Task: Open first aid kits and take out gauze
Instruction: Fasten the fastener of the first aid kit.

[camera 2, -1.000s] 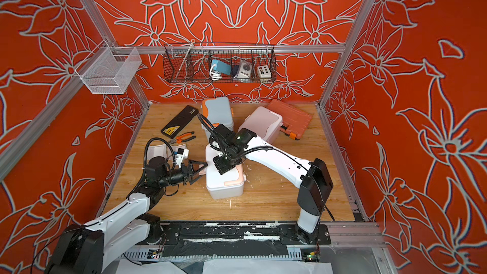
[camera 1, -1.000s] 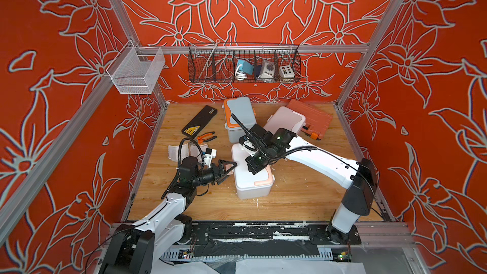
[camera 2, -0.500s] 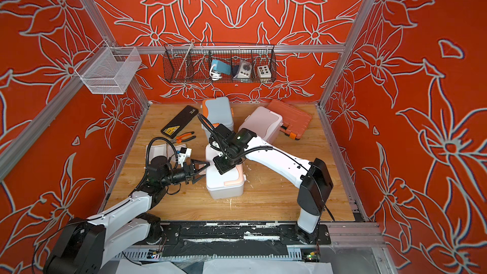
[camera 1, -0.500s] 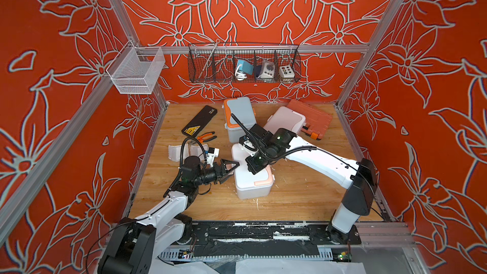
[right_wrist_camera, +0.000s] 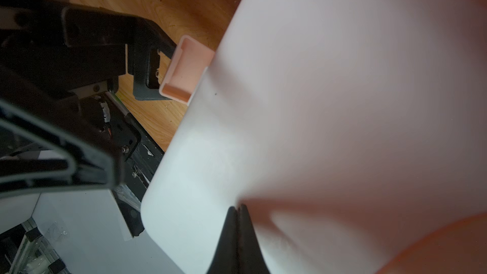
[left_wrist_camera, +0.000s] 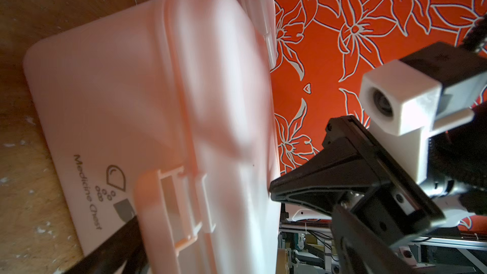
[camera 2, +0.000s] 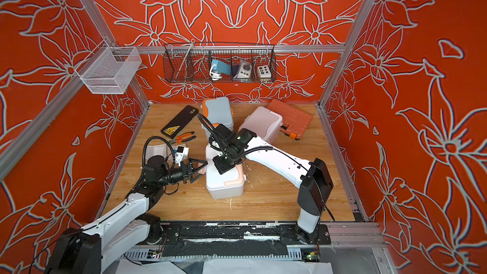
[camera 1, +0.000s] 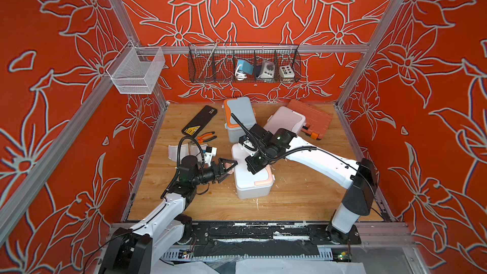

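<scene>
Wooden tabletop [camera 1: 290, 201]: white peach-trimmed first aid kit [camera 1: 250, 183] mid-frame, lid down (gauze unseen).
Left gripper [camera 1: 231, 170]: spread wide, straddling peach side latch [right_wrist_camera: 184, 69].
Right gripper [right_wrist_camera: 238, 209]: clenched, empty, tips on lid.
Risk: slipped latch or skidding kit, from weak hold-down.

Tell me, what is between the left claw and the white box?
A peach latch sticking out of the white box, shown in the right wrist view.

2 overhead, 2 wrist close-ups of kit [left_wrist_camera: 126, 80]
</scene>
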Controlling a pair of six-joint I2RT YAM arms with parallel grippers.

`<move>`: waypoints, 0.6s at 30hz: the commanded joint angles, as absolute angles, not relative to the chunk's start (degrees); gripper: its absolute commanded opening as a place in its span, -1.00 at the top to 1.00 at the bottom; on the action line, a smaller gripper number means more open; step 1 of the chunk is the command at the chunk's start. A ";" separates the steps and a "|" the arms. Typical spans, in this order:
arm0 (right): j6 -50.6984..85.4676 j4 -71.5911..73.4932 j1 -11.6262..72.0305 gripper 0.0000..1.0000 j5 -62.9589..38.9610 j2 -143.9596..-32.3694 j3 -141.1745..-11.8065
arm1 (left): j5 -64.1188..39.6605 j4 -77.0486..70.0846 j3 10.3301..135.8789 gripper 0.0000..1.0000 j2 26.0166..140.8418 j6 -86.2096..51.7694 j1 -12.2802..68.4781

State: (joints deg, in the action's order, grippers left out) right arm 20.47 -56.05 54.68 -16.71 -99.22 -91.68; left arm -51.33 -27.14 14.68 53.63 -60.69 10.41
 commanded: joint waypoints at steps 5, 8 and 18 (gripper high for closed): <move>20.83 -58.32 55.04 0.99 -15.12 -99.67 -89.82 | -52.49 -25.15 17.05 -0.95 51.34 -58.79 9.02; 20.83 -58.36 55.02 0.98 -14.96 -99.58 -89.84 | -52.82 -24.59 17.05 -0.95 50.76 -58.78 8.41; 20.79 -58.32 55.01 0.99 -14.99 -99.45 -89.84 | -52.87 -19.61 18.72 -0.95 49.66 -56.75 7.34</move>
